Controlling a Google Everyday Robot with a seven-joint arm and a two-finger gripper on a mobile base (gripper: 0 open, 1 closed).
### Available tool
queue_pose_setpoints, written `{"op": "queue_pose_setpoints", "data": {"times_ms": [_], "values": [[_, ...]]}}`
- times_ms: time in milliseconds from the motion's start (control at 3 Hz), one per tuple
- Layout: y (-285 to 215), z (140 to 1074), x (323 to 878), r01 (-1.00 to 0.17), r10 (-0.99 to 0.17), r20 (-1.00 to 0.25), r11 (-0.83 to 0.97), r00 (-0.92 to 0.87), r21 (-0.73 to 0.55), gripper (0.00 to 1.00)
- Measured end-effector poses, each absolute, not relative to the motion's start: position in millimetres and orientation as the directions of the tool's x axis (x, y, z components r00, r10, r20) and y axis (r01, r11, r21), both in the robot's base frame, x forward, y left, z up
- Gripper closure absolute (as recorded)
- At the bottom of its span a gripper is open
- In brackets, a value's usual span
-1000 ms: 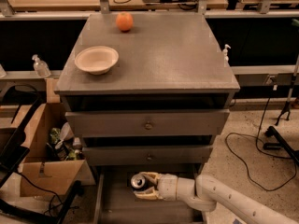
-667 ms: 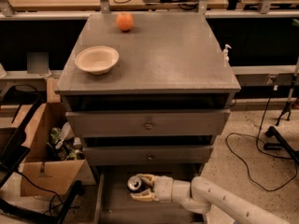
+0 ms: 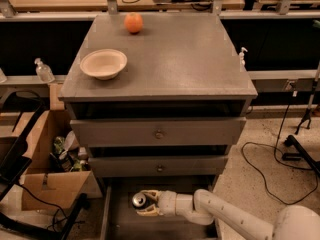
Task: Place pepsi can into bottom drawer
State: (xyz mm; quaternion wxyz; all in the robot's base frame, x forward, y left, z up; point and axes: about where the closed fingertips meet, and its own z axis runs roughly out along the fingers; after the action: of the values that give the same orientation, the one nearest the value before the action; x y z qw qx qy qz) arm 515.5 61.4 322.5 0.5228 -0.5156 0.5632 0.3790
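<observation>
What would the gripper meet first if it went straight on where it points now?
The gripper, inside the open grey bottom drawer, points picture-left; the silver-topped pepsi can at its tip comes first, it seems.

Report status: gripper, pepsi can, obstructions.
Gripper low inside open bottom drawer, shut on pepsi can. Can not yet released. Nothing seen in its way.

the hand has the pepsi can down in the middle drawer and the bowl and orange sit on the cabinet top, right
No: the camera view shows the hand holding the pepsi can in the bottom drawer, the open one, not the middle drawer. The bowl and orange do sit on the cabinet top.
</observation>
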Motion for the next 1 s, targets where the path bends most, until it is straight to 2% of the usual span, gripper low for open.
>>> {"op": "queue_pose_setpoints", "data": {"times_ms": [333,1000], "values": [[66,286,535,-0.983,-0.209,-0.974,0.143,0.083,-0.114,1.00],[81,217,550,-0.994,-0.193,-0.981,0.102,0.020,-0.040,1.00]]}}
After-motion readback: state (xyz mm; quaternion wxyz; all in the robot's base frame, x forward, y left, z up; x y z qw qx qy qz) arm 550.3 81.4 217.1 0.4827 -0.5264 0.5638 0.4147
